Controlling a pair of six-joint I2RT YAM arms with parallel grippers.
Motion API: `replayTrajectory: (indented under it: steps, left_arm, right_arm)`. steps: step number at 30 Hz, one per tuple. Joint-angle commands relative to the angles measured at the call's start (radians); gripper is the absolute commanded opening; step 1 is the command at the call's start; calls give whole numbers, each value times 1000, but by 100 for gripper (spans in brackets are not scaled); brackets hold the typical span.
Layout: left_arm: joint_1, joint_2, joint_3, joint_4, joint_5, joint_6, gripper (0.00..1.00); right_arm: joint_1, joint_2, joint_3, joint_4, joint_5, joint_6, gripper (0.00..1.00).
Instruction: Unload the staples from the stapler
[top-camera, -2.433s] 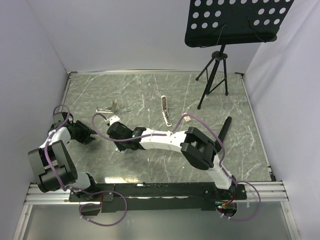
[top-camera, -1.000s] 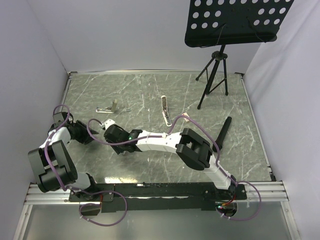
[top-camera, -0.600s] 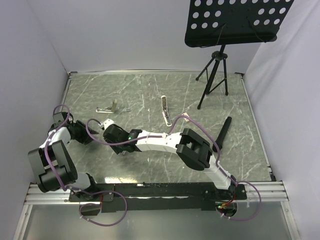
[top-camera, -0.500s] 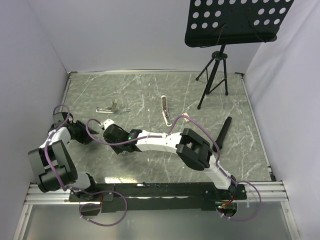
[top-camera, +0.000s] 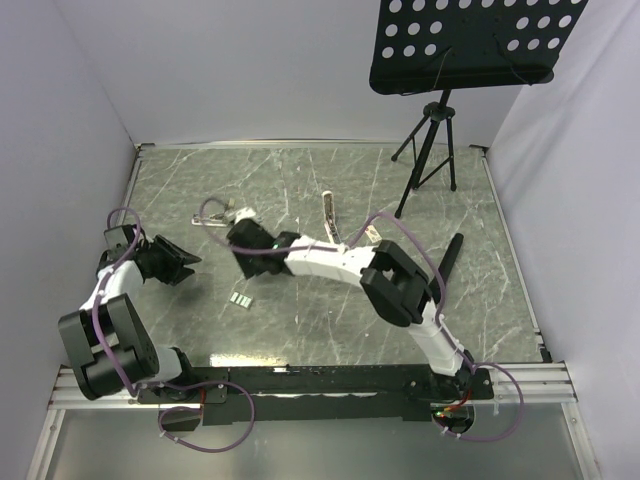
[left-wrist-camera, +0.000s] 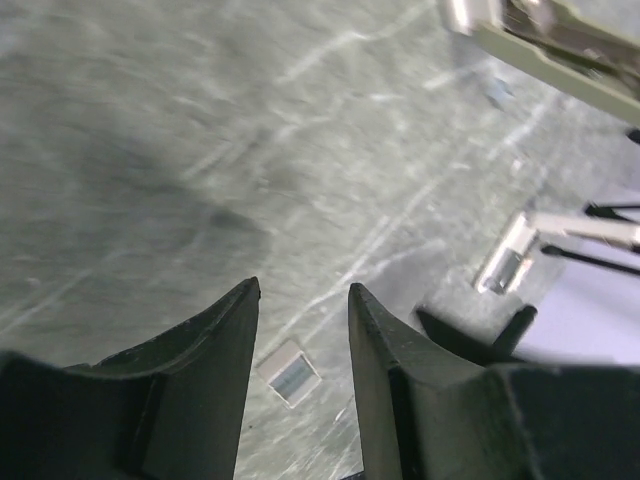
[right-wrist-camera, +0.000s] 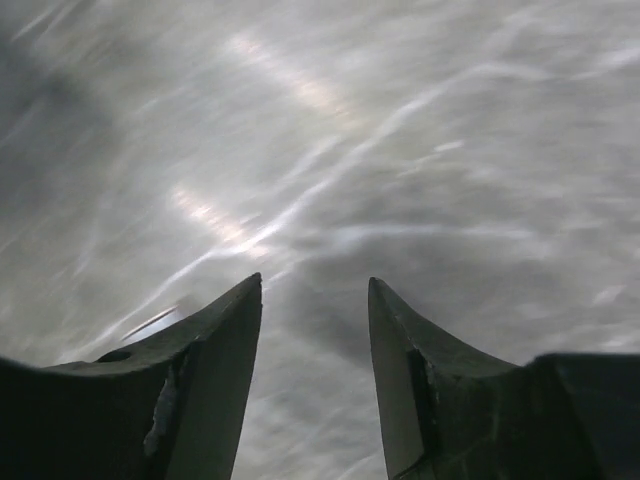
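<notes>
The table (top-camera: 300, 330) looks like polished grey-green stone, veined and faintly glossy. The stapler (left-wrist-camera: 560, 45) is smooth cream plastic over bright metal. The strip of staples (left-wrist-camera: 288, 372) gleams silvery. The left pincer (left-wrist-camera: 302, 300) and right pincer (right-wrist-camera: 315, 290) are matt black plastic.

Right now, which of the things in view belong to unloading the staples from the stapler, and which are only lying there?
For the job:
- stapler
- small grey ridged block, probably staples

Only lying about:
- white bar
- small tan box
- black stick
- music stand
</notes>
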Motion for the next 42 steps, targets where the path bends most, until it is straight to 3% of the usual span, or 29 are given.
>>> replayTrajectory:
  steps: [1, 7, 17, 30, 38, 42]
  left_arm:
    - [-15, -54, -22, 74, 93, 25, 46]
    - [-30, -102, -44, 110, 113, 28, 46]
    - [-36, -104, -48, 119, 119, 23, 46]
    - [-44, -99, -47, 117, 125, 22, 47]
    - [-49, -85, -42, 113, 122, 23, 46]
    - [-50, -81, -41, 108, 121, 23, 46]
  right_arm:
    - [-108, -61, -1, 21, -5, 70, 56]
    - [-244, -17, 52, 102, -217, 113, 58]
    - [-343, 167, 252, 187, -467, 130, 66]
    - [-361, 307, 351, 256, -450, 268, 84]
    - [-380, 359, 398, 279, -447, 404, 86]
    - [-383, 385, 408, 305, -468, 447, 80]
